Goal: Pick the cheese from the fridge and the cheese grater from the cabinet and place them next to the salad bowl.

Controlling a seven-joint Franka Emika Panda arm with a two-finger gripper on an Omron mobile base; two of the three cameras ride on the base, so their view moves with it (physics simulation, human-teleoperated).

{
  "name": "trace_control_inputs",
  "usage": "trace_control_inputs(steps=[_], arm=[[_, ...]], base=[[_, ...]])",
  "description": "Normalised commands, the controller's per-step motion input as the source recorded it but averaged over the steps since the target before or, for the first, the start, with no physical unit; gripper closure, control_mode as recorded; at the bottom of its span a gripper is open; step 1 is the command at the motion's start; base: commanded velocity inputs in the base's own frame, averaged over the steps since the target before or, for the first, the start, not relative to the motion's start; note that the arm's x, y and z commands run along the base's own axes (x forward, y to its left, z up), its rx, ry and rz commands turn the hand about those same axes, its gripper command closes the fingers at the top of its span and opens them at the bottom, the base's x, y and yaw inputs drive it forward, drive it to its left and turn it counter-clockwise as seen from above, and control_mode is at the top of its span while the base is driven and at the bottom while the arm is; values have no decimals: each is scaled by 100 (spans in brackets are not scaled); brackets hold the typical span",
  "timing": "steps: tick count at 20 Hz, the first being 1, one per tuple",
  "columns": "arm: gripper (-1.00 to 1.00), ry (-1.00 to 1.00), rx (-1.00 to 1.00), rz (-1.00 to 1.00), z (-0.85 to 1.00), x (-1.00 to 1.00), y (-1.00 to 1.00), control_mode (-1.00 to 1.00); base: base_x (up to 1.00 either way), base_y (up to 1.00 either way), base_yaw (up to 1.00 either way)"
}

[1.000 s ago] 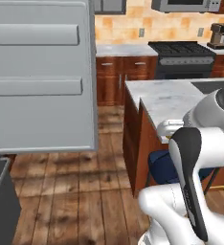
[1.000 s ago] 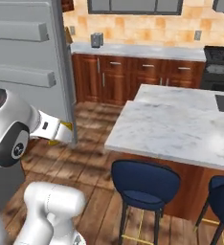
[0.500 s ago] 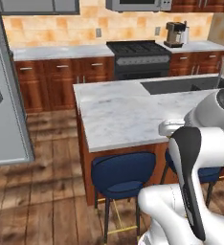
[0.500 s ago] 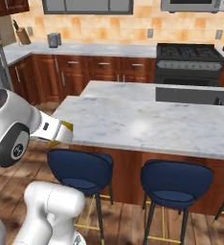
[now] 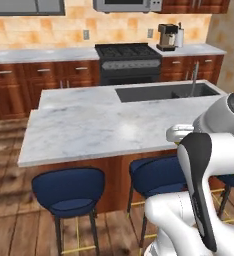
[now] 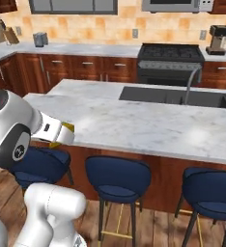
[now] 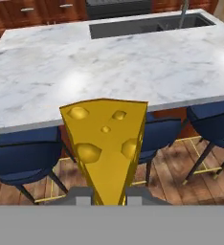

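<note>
Cheese (image 7: 106,146) is pinched at its narrow end between the jaws of the gripper (image 7: 108,196), wide holey face sticking out ahead over the marble island (image 7: 133,62), with blue stools (image 7: 18,160) tucked below on either side. Looks like a firm, light wedge to me, though maybe a bit slick where it tapers, so I'd reckon a grip further up the thicker part would be safer.

The cheese (image 7: 106,143), seemingly held, rises before a marble island (image 7: 109,62).
</note>
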Motion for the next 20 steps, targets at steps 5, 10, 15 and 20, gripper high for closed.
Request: trace_control_inputs(steps=[5,10,15,20], arm=[[100,0,0,0,0,0,0,100],[100,0,0,0,0,0,0,100],[100,0,0,0,0,0,0,100],[100,0,0,0,0,0,0,100]], base=[[26,-100,0],[47,-100,2],[75,-100,15],[80,-100,20]])
